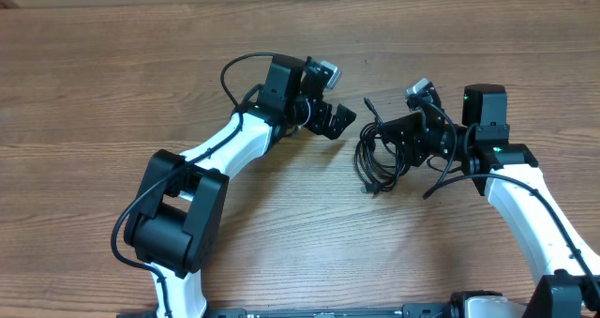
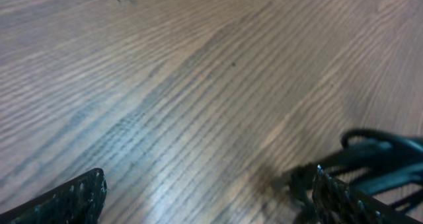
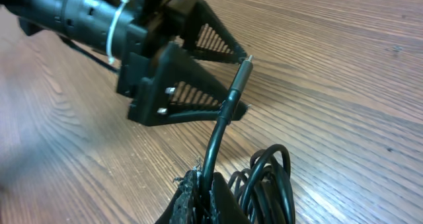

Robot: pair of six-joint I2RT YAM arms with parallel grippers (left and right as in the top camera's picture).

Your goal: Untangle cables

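Observation:
The cables hang as a loose black coil over the wooden table between the two arms. My right gripper is shut on one strand of them, which shows pinched between its fingers. That strand rises to a small metal-tipped plug, with the rest of the coil just beside it. My left gripper stands open a little to the left of the plug end. In the left wrist view its fingers are wide apart over bare wood, and the cables sit by the right finger. In the right wrist view the plug appears between the left gripper's fingers.
The wooden table stretches around both arms. Thicker black wires run along the left arm, and another loops beside the right arm.

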